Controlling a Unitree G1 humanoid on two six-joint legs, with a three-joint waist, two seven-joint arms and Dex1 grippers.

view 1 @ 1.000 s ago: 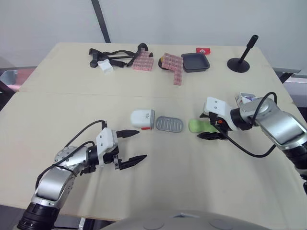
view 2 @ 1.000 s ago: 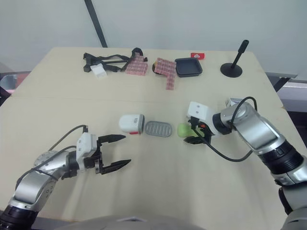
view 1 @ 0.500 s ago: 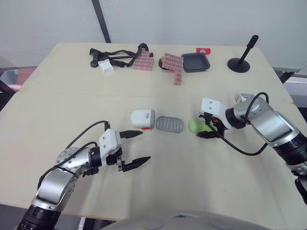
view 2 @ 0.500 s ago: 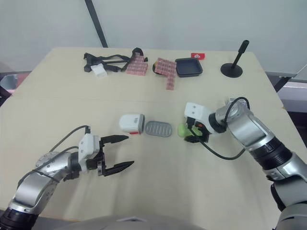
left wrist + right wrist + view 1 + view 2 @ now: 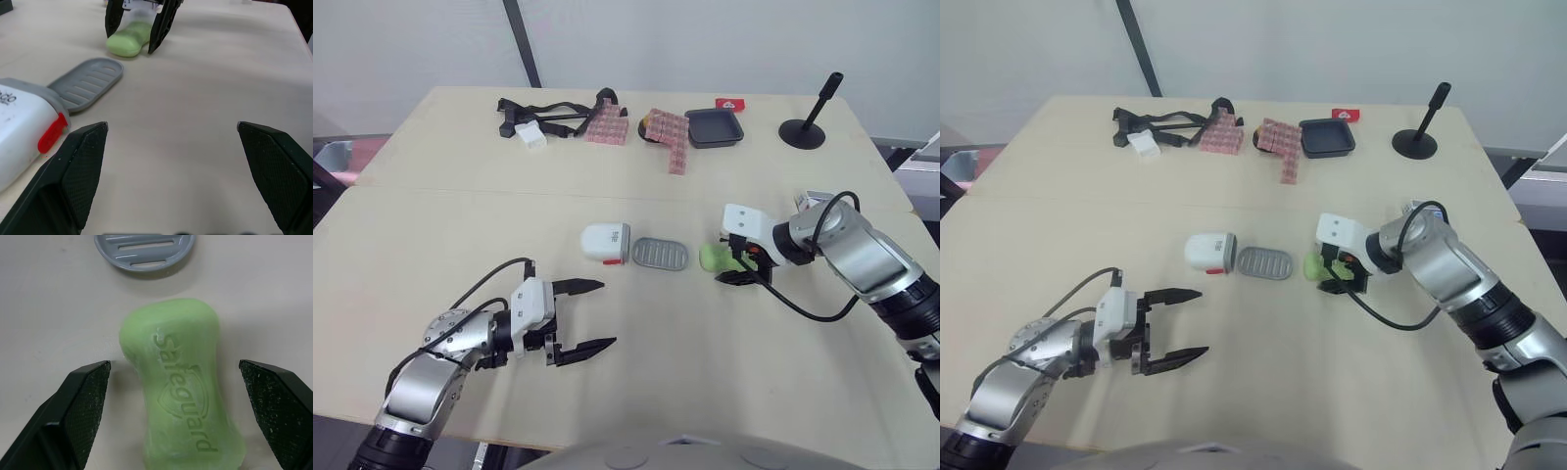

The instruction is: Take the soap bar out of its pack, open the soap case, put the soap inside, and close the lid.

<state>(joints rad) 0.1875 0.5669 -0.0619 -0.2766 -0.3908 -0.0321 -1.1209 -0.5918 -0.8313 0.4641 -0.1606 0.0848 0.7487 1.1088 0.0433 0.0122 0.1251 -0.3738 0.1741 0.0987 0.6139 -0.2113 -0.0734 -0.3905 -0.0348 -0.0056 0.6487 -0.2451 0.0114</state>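
Your right gripper (image 5: 1329, 272) holds its fingers spread wide on either side of the green soap bar (image 5: 181, 382), neither one touching it; the soap lies unwrapped on the tabletop (image 5: 705, 372), just beside the grey ribbed tray (image 5: 659, 255); the white soap case (image 5: 605, 243), with its red latch, lies at the tray's other end; your left gripper (image 5: 607, 313) hangs near the case, on the robot's side of it, fingers released and empty.

One green soap (image 5: 713, 258), one white case (image 5: 604, 243), one grey ribbed plate (image 5: 659, 255). Far side: one strap bundle (image 5: 543, 115), two pink packs, left pack (image 5: 605, 128) and right pack (image 5: 671, 137), one black dish (image 5: 712, 127), one red tag (image 5: 727, 103), one black stand (image 5: 806, 127).
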